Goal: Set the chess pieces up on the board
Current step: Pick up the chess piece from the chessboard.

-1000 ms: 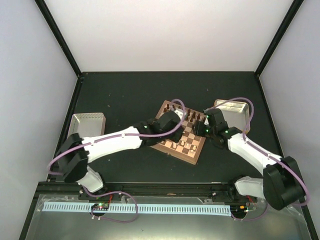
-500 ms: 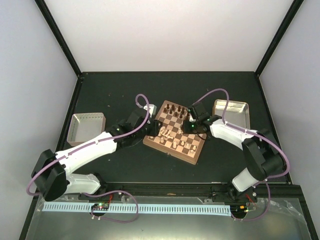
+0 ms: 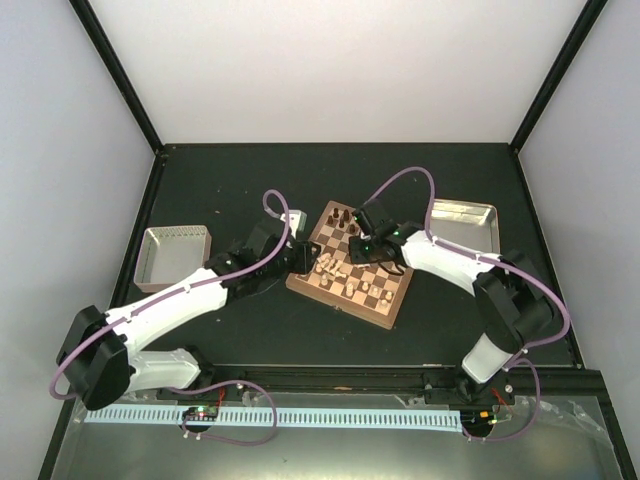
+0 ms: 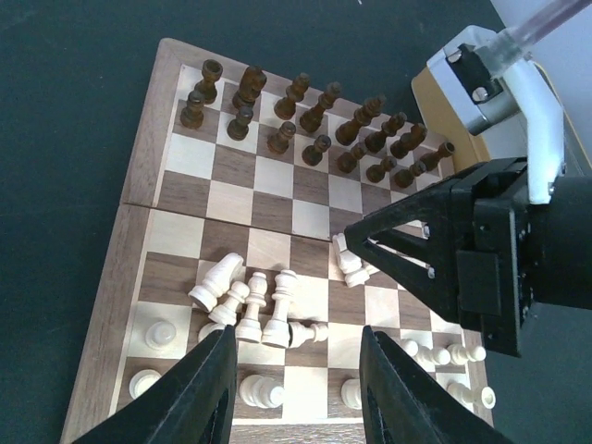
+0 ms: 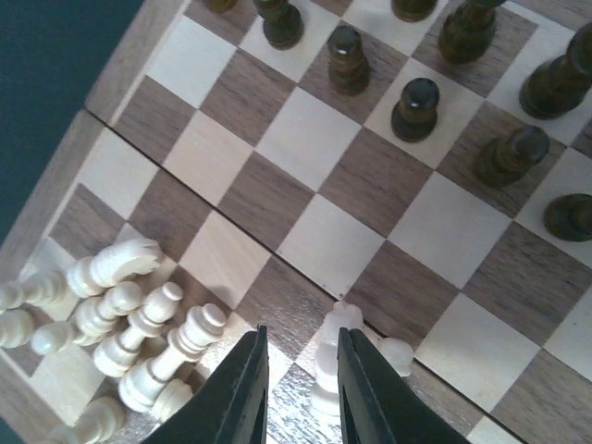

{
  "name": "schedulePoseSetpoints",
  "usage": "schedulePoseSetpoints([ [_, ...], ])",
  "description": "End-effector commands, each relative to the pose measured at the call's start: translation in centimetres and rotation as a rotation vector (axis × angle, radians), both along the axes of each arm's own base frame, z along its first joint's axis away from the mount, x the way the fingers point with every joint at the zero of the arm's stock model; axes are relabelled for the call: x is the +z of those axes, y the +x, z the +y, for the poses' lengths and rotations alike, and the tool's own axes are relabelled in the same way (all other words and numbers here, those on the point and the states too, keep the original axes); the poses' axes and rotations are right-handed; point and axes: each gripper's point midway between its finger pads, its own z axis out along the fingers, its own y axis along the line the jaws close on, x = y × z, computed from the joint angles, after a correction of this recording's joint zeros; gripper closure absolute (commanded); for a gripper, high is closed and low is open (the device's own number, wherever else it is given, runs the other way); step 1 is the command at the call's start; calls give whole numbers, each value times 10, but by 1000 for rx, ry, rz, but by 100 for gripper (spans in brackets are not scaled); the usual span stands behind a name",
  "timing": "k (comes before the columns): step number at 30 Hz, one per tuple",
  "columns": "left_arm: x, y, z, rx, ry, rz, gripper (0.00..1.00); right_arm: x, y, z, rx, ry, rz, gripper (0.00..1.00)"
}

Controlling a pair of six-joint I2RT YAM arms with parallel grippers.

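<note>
At mid-board (image 5: 314,157), the right gripper (image 5: 302,340) set narrow jaws astride one cream piece (image 5: 326,368), grip unconfirmed, presumably for ranking; the left gripper (image 4: 296,338) held moderately parted, empty jaws above toppled cream pieces (image 4: 245,310).

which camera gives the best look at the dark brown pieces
Left wrist: the dark brown pieces stand in two rows at the board's far end, all in frame and sharp. The right wrist view crops them to a handful along its top and right edges; the top view shows only tiny dark specks.
</note>
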Motion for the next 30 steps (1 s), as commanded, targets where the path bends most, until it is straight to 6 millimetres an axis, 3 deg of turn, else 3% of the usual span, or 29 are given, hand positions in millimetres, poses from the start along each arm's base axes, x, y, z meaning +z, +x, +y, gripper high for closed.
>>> schedulePoseSetpoints([
  [1,14,2,4,8,-49,-33,61,-9,2,-14,-56,-111,14,76],
  [14,9,1,8,10,-48,-23,61,-29,-9,-3,-45,-112,78,81],
  [26,8,2,9,11,-46,-21,61,-38,-5,4,-37,-111,85,74],
  [30,8,2,9,12,-47,-20,61,-38,-1,7,-27,-108,68,82],
])
